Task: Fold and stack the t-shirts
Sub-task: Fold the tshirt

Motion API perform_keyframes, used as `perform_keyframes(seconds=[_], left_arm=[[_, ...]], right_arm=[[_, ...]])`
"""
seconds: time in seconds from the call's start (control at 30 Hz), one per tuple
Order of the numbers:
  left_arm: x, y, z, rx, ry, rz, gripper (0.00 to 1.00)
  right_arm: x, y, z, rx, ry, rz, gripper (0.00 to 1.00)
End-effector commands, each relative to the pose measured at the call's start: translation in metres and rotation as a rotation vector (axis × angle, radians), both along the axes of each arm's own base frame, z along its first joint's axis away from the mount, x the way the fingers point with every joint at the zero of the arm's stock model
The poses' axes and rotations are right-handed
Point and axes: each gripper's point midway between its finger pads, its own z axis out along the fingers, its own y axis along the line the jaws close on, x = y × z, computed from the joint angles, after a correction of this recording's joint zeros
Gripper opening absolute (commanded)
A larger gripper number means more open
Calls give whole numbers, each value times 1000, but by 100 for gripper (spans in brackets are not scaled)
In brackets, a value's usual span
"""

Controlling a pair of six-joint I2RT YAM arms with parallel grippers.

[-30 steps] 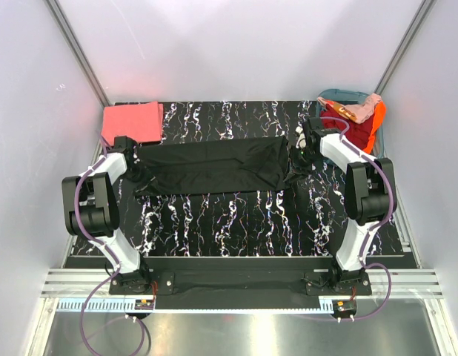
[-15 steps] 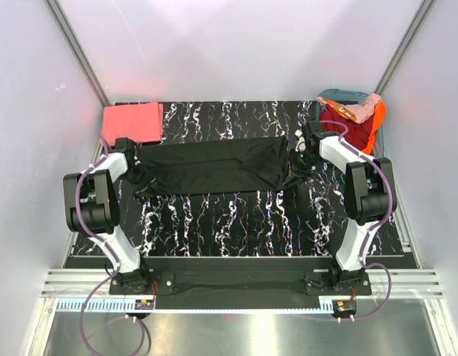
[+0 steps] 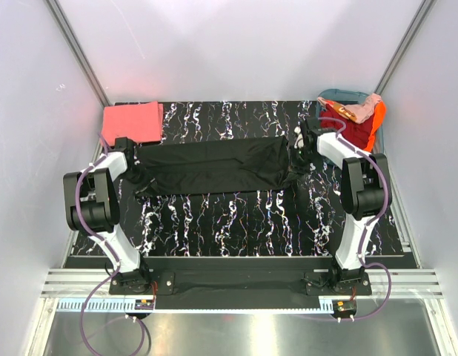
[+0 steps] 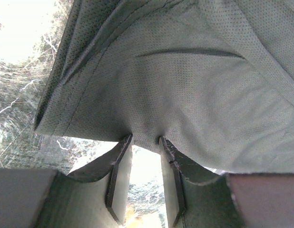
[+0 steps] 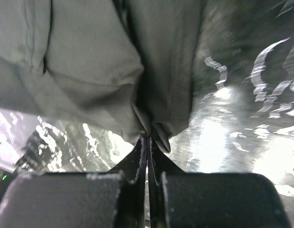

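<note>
Our right pincer (image 5: 147, 141) is shut tight. Its two fingers press flat together, and a small bunch of the black t-shirt (image 5: 85, 71) is pinched at their tips. The cloth puckers into soft folds right there.

Our left pincer (image 4: 144, 140) has a narrow gap. Its two fingers stand a little apart, and light shows between them. The hem of the black t-shirt sits right on both fingertips and dips a bit between them. We cannot tell if the cloth is gripped there.

From above, we see the two pincers at the two ends of the black t-shirt. The left one is at its left end, near the left edge of the bench (image 3: 236, 215). The right one is at its right end, nearer the right edge. The black t-shirt lies in a long strip from left to right. It is across the middle of the bench, a little toward the far edge. Its near edge is a bit wavy.

The pink t-shirt (image 3: 133, 122) lies folded flat in the far left corner of the bench. It is just beyond the left pincer and apart from the black one.

A teal basket (image 3: 339, 95) sits in the far right corner. Red, orange and pale pink clothes (image 3: 362, 119) are heaped in it and hang over its rim.

The bench is black with white streaks.
</note>
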Motion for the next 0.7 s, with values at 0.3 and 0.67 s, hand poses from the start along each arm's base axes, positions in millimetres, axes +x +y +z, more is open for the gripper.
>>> perform_keyframes(seconds=[0.3,0.67], left_arm=[[1,25,-8,99,27,-16,35],[4,23,-3,88,11,-27,35]], right_arm=[[38,-20,31,-154,-86,1,0],[2,-21,9,-150,41,13,1]])
